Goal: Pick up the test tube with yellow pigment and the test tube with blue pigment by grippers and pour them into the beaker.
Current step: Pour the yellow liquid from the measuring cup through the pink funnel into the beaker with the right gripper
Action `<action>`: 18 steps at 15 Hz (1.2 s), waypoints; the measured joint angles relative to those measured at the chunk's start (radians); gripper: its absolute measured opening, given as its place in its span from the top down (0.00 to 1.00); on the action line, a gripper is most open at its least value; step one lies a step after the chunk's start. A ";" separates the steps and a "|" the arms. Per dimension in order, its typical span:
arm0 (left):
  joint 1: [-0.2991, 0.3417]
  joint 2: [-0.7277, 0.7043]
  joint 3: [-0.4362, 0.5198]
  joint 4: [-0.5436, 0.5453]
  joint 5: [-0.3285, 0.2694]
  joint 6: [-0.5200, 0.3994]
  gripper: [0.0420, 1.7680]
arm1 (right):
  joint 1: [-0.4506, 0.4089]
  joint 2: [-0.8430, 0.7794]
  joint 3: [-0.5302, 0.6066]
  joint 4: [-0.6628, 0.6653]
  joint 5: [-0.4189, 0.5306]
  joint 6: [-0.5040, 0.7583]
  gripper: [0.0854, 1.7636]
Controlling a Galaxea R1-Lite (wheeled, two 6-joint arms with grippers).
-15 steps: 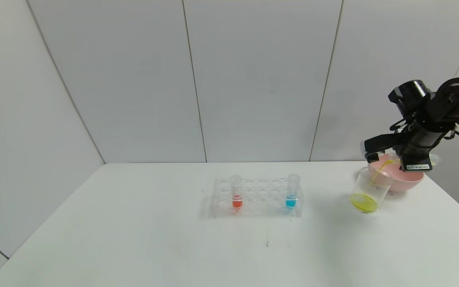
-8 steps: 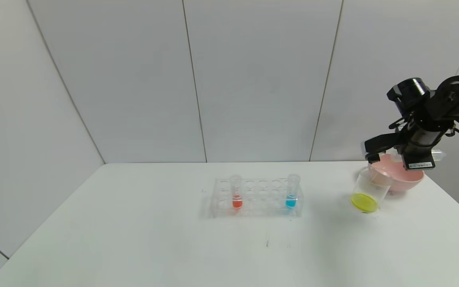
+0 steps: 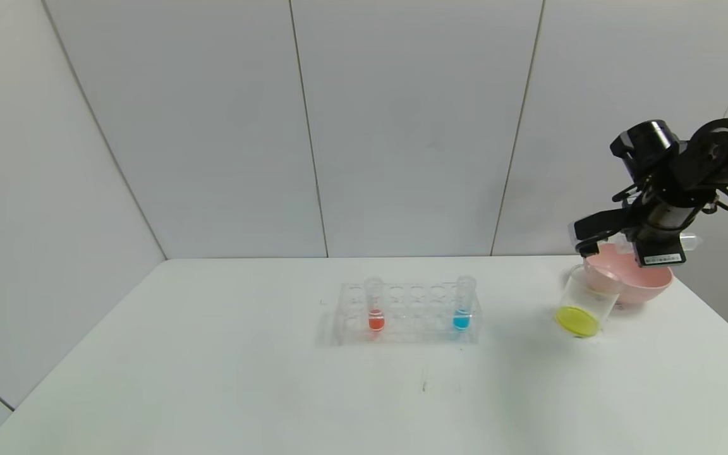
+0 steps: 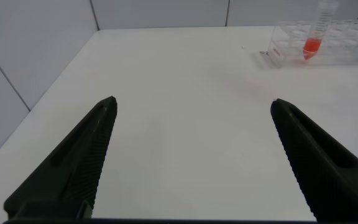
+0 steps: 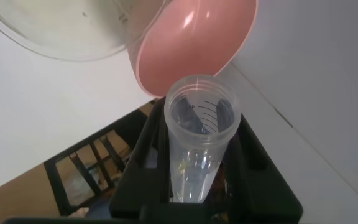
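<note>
My right gripper (image 3: pixel 593 237) is shut on the test tube with yellow pigment (image 5: pixel 199 134), which looks clear and drained. It holds the tube roughly level above the beaker (image 3: pixel 585 302) and the pink bowl. The tube's open mouth points toward the beaker's rim (image 5: pixel 55 38). A yellow pool lies in the beaker's bottom. The test tube with blue pigment (image 3: pixel 462 308) stands upright in the right end of the clear rack (image 3: pixel 409 314). My left gripper (image 4: pixel 191 107) hangs open over bare table well left of the rack, with nothing between its fingers.
A tube of orange-red liquid (image 3: pixel 375 311) stands in the rack's left part (image 4: pixel 344 45). The pink bowl (image 3: pixel 645 285) sits right behind the beaker near the table's right edge. Grey wall panels close off the back.
The thin yellow stream from the tube into the beaker has stopped. My right gripper has lifted a little and brought the tube closer to level. Nothing else moved.
</note>
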 joint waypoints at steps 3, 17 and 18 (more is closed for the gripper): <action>0.000 0.000 0.000 0.000 0.000 0.000 0.00 | -0.040 -0.025 0.000 -0.003 0.201 0.007 0.72; 0.000 0.000 0.000 0.000 0.000 0.000 0.00 | -0.145 -0.065 0.116 -0.704 1.129 1.102 0.72; 0.000 0.000 0.000 0.000 0.000 0.000 0.00 | -0.149 -0.086 0.174 -0.768 1.116 1.161 0.72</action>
